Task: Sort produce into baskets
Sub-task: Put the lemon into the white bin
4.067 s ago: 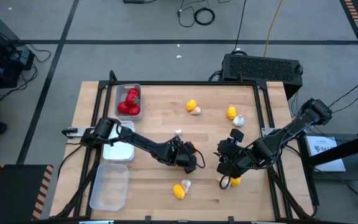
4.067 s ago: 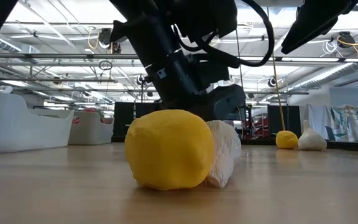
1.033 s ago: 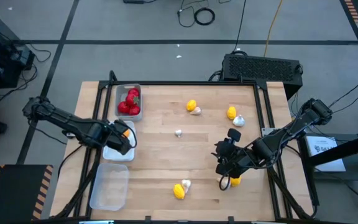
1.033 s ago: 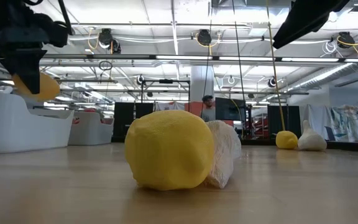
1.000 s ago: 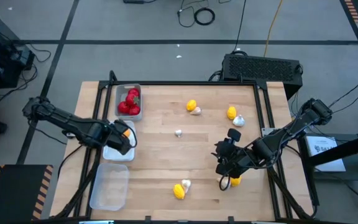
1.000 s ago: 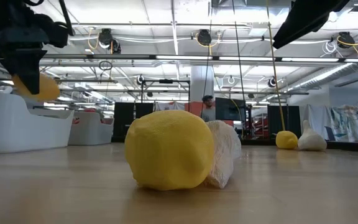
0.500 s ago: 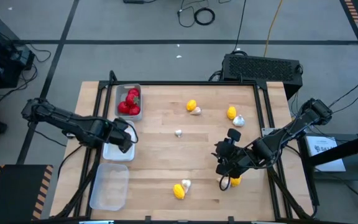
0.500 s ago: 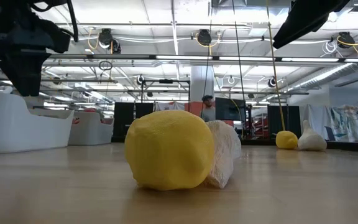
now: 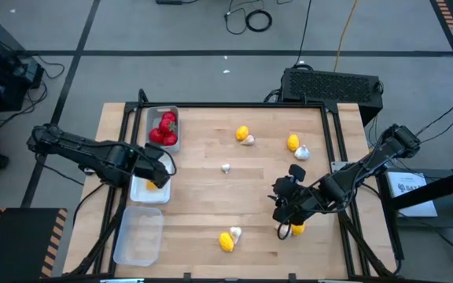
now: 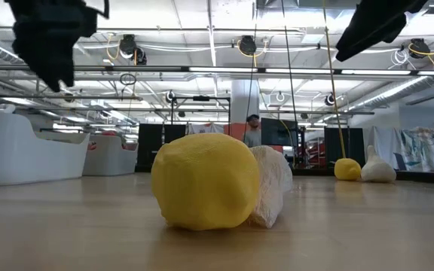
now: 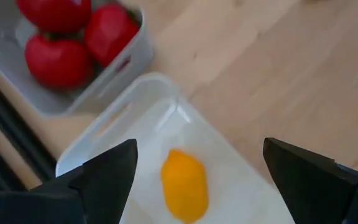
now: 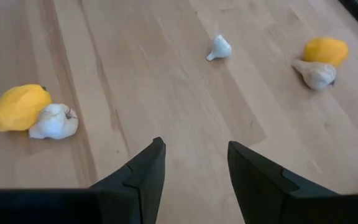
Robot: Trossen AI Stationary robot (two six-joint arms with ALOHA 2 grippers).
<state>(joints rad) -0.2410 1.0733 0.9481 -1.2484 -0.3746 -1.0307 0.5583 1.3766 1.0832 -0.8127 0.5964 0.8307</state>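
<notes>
My left gripper (image 11: 199, 158) hangs open above the middle basket (image 9: 143, 193), the pale one in the row along the table's left side. One yellow-orange oval piece (image 11: 184, 185) lies on that basket's floor, below and between the fingers, untouched. The far basket (image 9: 152, 116) holds several red round pieces (image 9: 164, 130). My right gripper (image 12: 194, 149) hovers open over the wood at the table's right centre, nothing between its fingers; a yellow piece (image 9: 296, 229) lies just near of it.
The near basket (image 9: 138, 236) stands by the front left corner. Loose on the wood are a small garlic bulb (image 9: 225, 167) at the centre, yellow-and-garlic pairs at the far middle (image 9: 244, 134) and far right (image 9: 296, 146), and another pair (image 9: 228, 239) near the front edge.
My left gripper has let go of the yellow-orange piece, which has dropped into the middle basket and lies there. The gripper has then risen above the basket. My right arm has stayed where it was.
</notes>
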